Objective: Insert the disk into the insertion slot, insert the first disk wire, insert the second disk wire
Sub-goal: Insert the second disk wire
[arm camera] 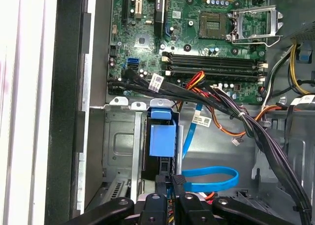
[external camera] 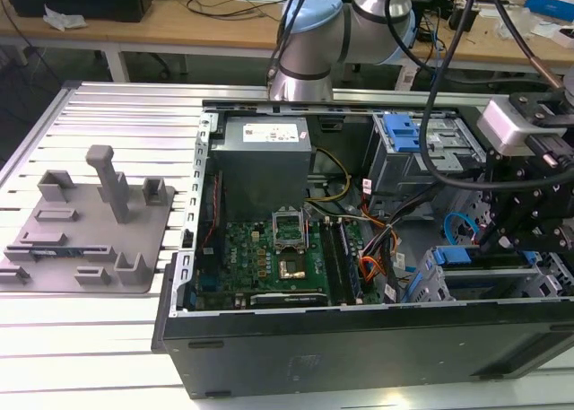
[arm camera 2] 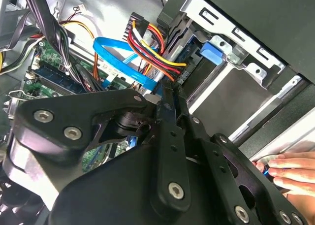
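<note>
Exterior view, arm: the gripper (external camera: 525, 217) hangs low over the corner of the open computer case (external camera: 359, 338) at the exterior view's right, above the drive bays.
Exterior view, disk: a strip of bright blue, the disk (external camera: 475, 256) in its frame, lies in the insertion slot (external camera: 439, 284) just under the black linkage; its long axis runs roughly along the case's near wall.
Second wrist view, pincer: the fingers (arm camera 2: 170, 107) are drawn close together, tips pointing at the bundle of red, yellow and black wires (arm camera 2: 155, 48) and its connector (arm camera 2: 184, 76) at the cage's edge. Whether they pinch the plug I cannot tell.
Second wrist view, bystander: a person's hand (arm camera 2: 290, 171) shows beyond the case rim, near the gripper body.
First wrist view, disk: the blue frame tab (arm camera: 162, 136) sits in the grey cage straight ahead of the fingertips, long axis running away from them toward the motherboard (arm camera: 197, 33).
First wrist view, cable: a flat blue data cable (arm camera: 211, 178) loops just beside the tips, loose end near them.
First wrist view, judgement: the disk looks seated; the work now seems to be at its wires.
</note>
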Controlling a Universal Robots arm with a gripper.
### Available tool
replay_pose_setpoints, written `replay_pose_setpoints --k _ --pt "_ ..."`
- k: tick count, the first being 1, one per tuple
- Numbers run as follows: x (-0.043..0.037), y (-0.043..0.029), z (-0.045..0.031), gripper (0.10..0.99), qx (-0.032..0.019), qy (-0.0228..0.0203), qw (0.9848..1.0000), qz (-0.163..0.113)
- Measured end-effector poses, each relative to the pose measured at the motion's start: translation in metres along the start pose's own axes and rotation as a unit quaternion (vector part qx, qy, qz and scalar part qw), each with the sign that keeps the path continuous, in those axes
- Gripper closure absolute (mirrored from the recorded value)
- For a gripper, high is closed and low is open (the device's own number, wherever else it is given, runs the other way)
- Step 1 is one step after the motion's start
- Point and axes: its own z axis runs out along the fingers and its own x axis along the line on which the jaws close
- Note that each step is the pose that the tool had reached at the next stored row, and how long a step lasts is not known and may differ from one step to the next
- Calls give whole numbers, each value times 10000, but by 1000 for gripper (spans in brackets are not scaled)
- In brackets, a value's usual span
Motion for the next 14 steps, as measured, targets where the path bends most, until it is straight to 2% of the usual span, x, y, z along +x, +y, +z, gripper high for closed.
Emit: replay_pose_setpoints --k 2,3,4,5,6,7,8,9,10,11,13,14 --pt "-1 1 9 914 1 -16 10000 -1" --pt "0 5 -63 792 0 -9 10000 0" --pt "-2 9 -209 671 0 -6 10000 0" --pt "-3 11 -273 671 0 -5 10000 0" --pt "-4 13 -321 608 0 -5 10000 0" --pt "-4 15 -422 608 0 -6 10000 0" --pt "-5 17 -485 608 1 -5 10000 0" --pt "-5 19 -487 620 2 -6 10000 0" --pt "-6 22 -487 686 4 -7 10000 1" --pt "-7 24 -488 686 6 -5 10000 0" --pt "-7 23 -489 812 7 -5 10000 0" --pt "-7 23 -489 812 7 -5 10000 0"
